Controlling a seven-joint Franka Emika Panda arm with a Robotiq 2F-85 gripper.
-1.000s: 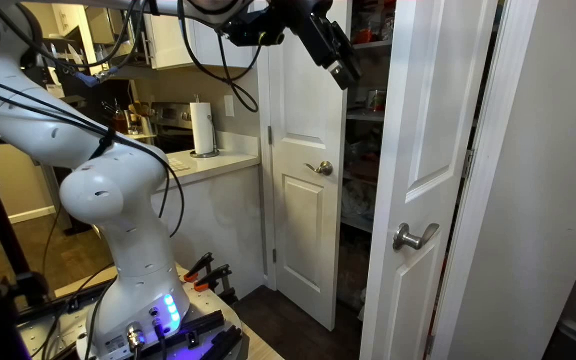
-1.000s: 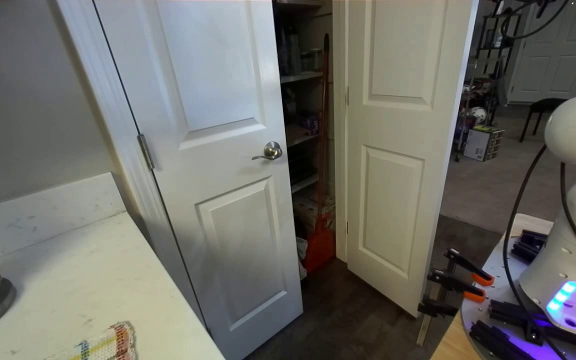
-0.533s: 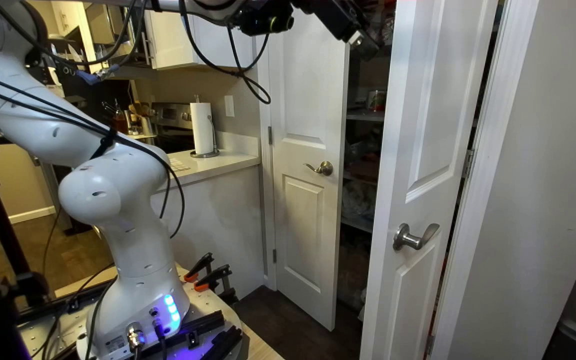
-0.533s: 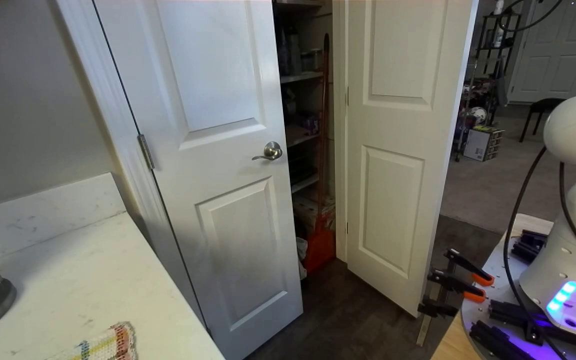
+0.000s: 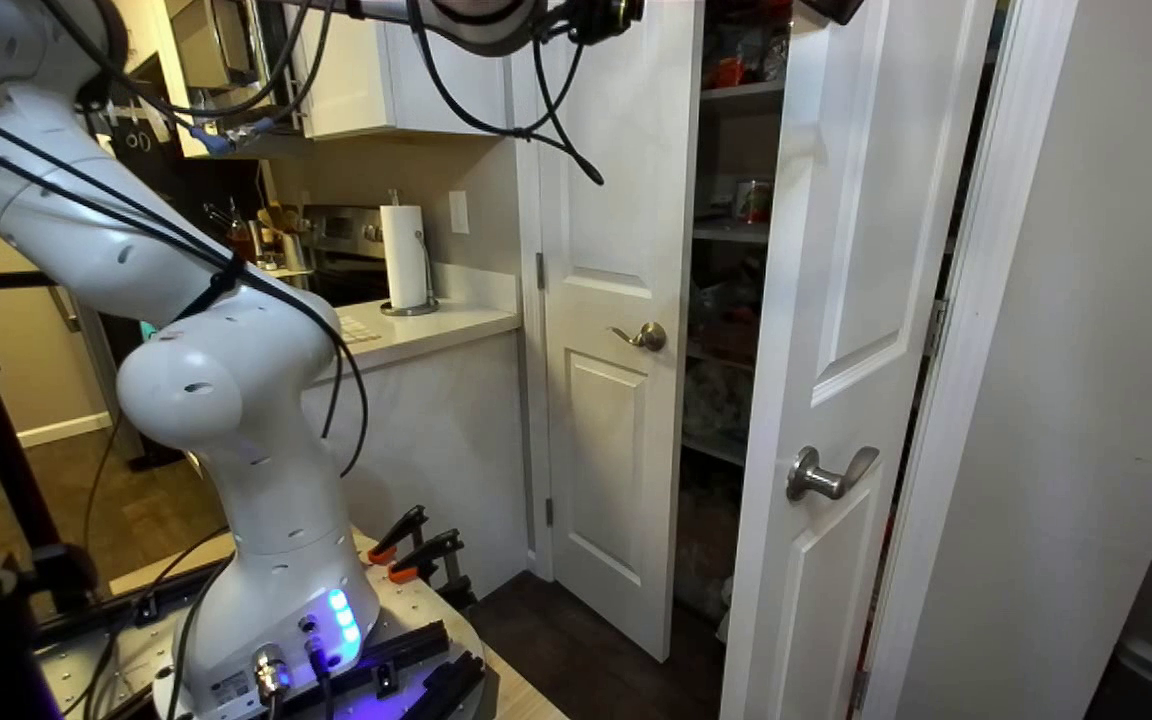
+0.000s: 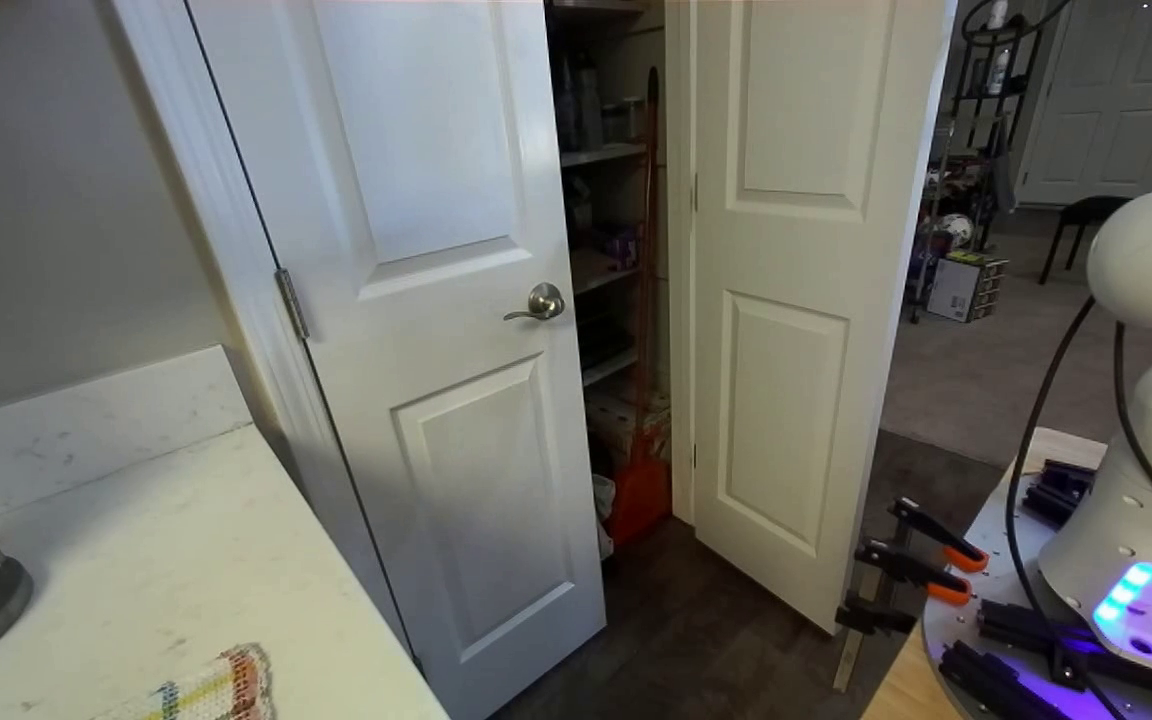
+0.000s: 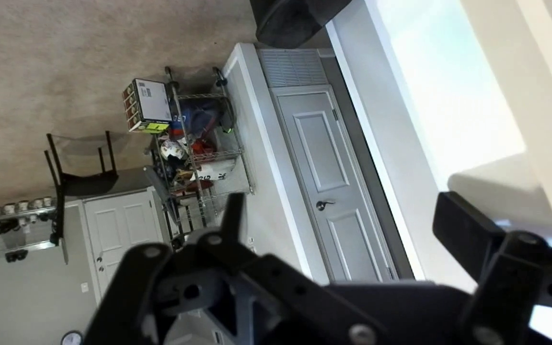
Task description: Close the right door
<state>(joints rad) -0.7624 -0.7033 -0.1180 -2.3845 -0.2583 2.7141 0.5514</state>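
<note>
In an exterior view, the right door (image 5: 836,420) is standing ajar, its handle (image 5: 826,481) sitting near the free left edge. The arm (image 5: 236,370) is spanning high, presumably for pressing the outer face beyond that edge.

In an exterior view, the door is standing near the clamps (image 6: 906,568); closing should be leading it clear. A red dustpan (image 6: 641,500) is standing inside; its clearance I cannot tell.

In the wrist view, the gripper (image 7: 340,206) is holding its fingers (image 7: 463,230) apart, gripping nothing. A pale surface (image 7: 467,96) is lying alongside, probably the door; contact is not showing.
</note>
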